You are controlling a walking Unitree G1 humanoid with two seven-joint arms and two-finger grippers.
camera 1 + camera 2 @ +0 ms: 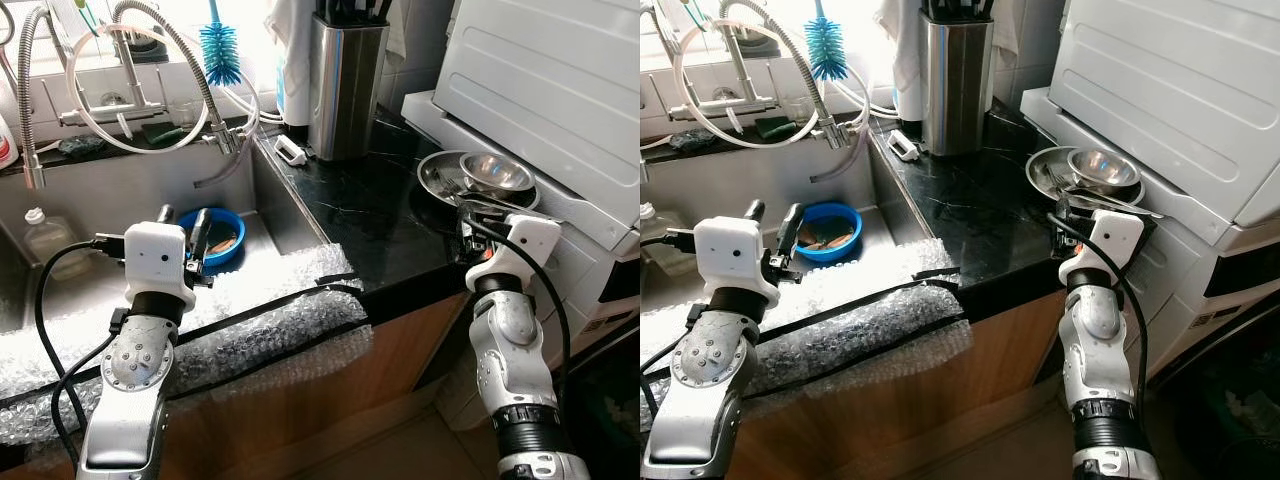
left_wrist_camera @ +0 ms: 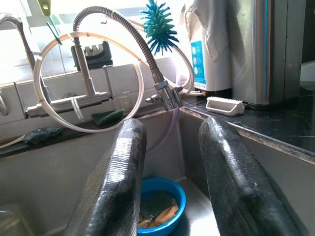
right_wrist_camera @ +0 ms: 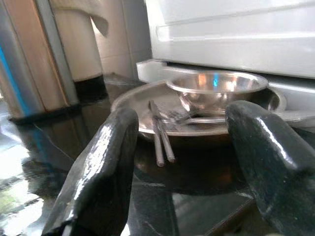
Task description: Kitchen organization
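The right end effector (image 3: pixel 179 162) is spread wide, empty, low over the black stone counter (image 1: pixel 345 215); the round steel plate (image 3: pixel 147 101) holding a small steel bowl (image 3: pixel 216 86) lies just ahead. The left end effector (image 2: pixel 172 172) gapes empty above the sink, a blue plastic bowl (image 2: pixel 165 204) beyond it.

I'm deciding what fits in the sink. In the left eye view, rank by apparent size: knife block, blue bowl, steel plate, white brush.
1. Knife block, the largest.
2. Steel plate, partly covered by a small steel bowl.
3. Blue bowl, partly hidden by the left gripper, so its rank against the plate is unsure.
4. White brush, the smallest.
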